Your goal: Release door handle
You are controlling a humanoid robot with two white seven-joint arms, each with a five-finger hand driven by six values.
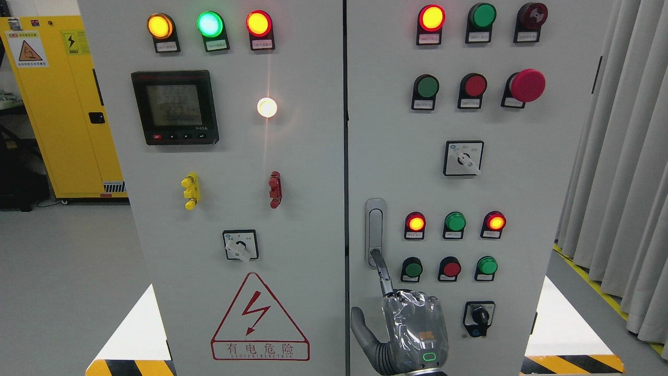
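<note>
The grey door handle (375, 230) sits upright in its recess on the right cabinet door (522, 183), near that door's left edge. My right hand (412, 329) comes up from the bottom edge, right of the middle, with its back toward me. Its index finger (383, 271) is stretched up and its tip touches the round button at the handle's lower end. The other fingers are curled in and the thumb (360, 326) sticks out to the left. The hand grasps nothing. The left arm is out of view.
The right door carries lamps, push buttons, a red mushroom button (527, 85) and rotary switches (463, 158). The left door (235, 183) has a meter (174, 107) and a warning triangle (259, 318). A yellow cabinet (62, 104) stands at the left and grey curtains (621, 156) hang at the right.
</note>
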